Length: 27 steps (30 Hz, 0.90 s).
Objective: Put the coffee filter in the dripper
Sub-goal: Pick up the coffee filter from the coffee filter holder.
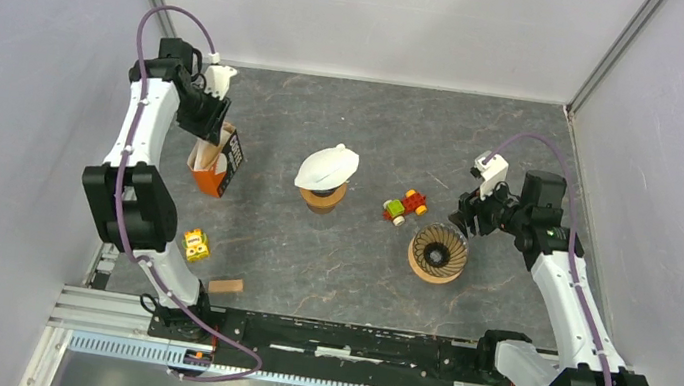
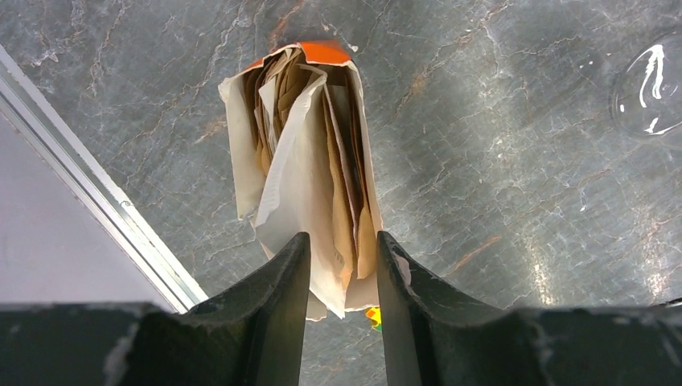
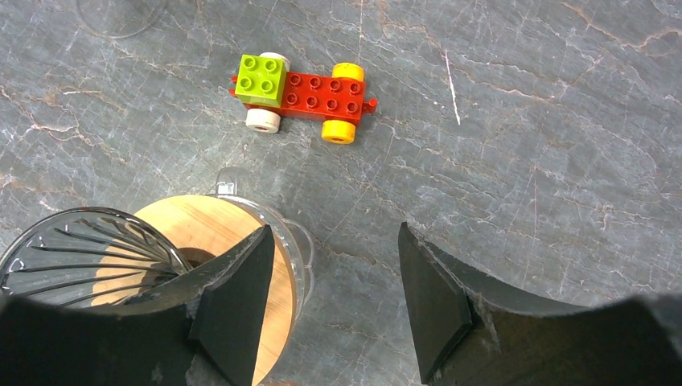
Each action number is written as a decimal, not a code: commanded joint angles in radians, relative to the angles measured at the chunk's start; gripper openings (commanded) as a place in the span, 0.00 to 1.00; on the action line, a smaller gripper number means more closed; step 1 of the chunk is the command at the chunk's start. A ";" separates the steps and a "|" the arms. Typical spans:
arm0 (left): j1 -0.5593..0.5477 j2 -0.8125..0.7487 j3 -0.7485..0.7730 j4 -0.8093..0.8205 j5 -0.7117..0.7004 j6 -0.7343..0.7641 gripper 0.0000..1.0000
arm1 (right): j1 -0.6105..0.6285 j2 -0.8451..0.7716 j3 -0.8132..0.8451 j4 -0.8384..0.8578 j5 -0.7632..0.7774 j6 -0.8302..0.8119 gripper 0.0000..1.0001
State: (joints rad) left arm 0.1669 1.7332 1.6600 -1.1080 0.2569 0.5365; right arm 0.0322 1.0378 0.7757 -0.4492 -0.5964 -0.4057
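Grey marbled table [image 1: 527,138]; left gripper [image 2: 342,245] above the orange holder [image 1: 209,179] at far left, jaws straddling the filters [image 2: 306,177], clamped or not cannot be told; right gripper [image 3: 334,297], jaws apart, just beside the dripper [image 1: 438,253] right of centre; filters brown and white, upright in holder, long axis vertical, top edges toward the fingers; toy car [image 3: 301,96] near dripper.

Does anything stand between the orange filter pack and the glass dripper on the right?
Yes. A stand capped by a white filter sits roughly on that line; the toy car lies off it, near the dripper.
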 commanded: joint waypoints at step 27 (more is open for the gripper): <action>0.002 0.037 -0.038 0.035 -0.060 0.040 0.19 | -0.003 -0.008 0.002 0.011 0.006 -0.002 0.66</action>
State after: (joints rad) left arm 0.1669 1.7649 1.6073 -1.0908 0.2085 0.5373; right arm 0.0315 1.0374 0.7715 -0.4496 -0.5926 -0.4057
